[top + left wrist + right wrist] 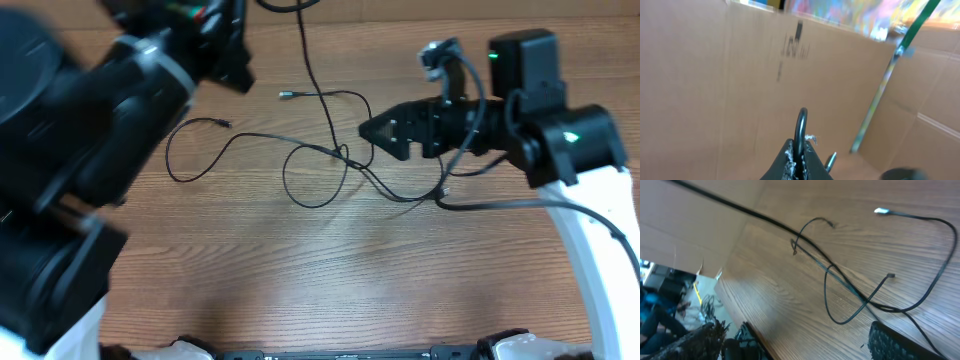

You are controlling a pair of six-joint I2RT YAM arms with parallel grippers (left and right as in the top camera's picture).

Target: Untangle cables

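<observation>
Thin black cables (340,155) lie crossed in a loose tangle on the wooden table. One strand runs left to a plug (222,123), and another ends in a plug (285,95). My left gripper (801,152) is raised high and shut on one black cable (801,125), which runs up from the tangle toward the table's far edge (305,50). My right gripper (372,130) is open and empty, just right of the tangle. The right wrist view shows the crossing strands (840,280), a pale plug tip (882,211), and my open fingers (800,340) well above the table.
The raised left arm (100,150) is blurred and hides the left side of the table. A cardboard wall (740,90) stands behind the table. The right arm's thicker wire (500,203) hangs across the arm at the right. The table edge shows in the right wrist view (735,305).
</observation>
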